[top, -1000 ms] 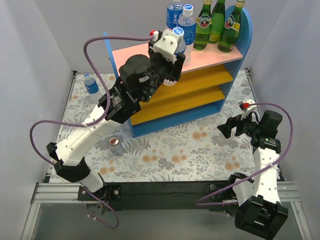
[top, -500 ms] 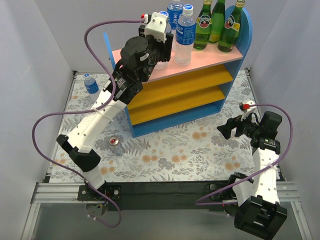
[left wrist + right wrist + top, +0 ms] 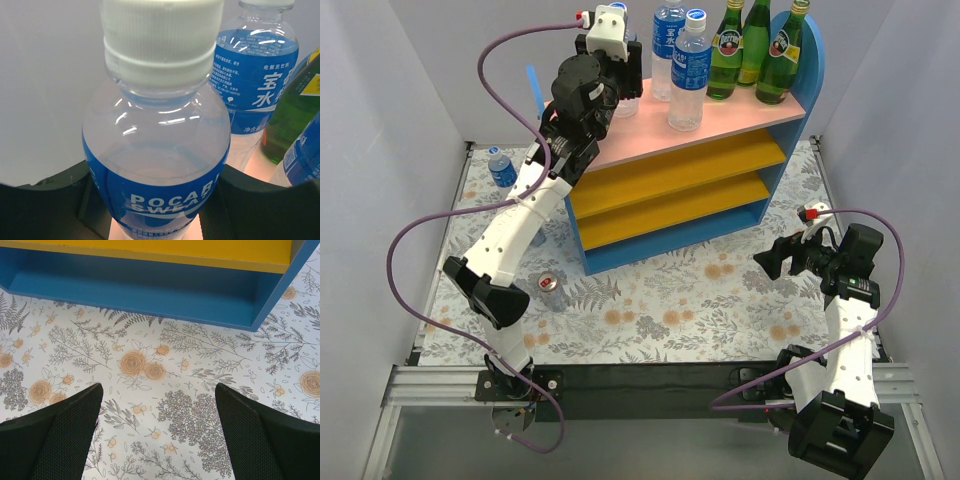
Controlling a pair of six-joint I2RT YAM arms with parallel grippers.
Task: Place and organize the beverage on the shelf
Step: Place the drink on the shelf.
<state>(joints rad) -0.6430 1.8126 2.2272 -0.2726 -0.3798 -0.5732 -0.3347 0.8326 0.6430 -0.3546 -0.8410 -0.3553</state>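
Note:
My left gripper [image 3: 624, 88] is up at the back left of the shelf's pink top board [image 3: 740, 115], shut on a clear blue-labelled bottle [image 3: 155, 150] that stands on the board; the fingers [image 3: 60, 200] press both its sides. In the top view this bottle [image 3: 627, 103] is mostly hidden by the wrist. Two more clear bottles [image 3: 689, 70] and three green glass bottles [image 3: 754, 42] stand on the top board. One clear bottle [image 3: 502, 168] stands on the mat at the far left, and a silver-red can [image 3: 552, 290] stands in front of the shelf. My right gripper [image 3: 772, 262] is open and empty above the mat.
The orange-yellow lower boards [image 3: 670, 190] hold nothing. The shelf's blue base [image 3: 150, 290] lies just ahead of the right gripper [image 3: 157, 405]. Grey walls close in on both sides and the back. The left arm's purple cable [image 3: 505, 60] loops beside the shelf.
My left gripper has moved left and back along the top board with the clear bottle, away from the other two clear bottles. The right arm has not moved.

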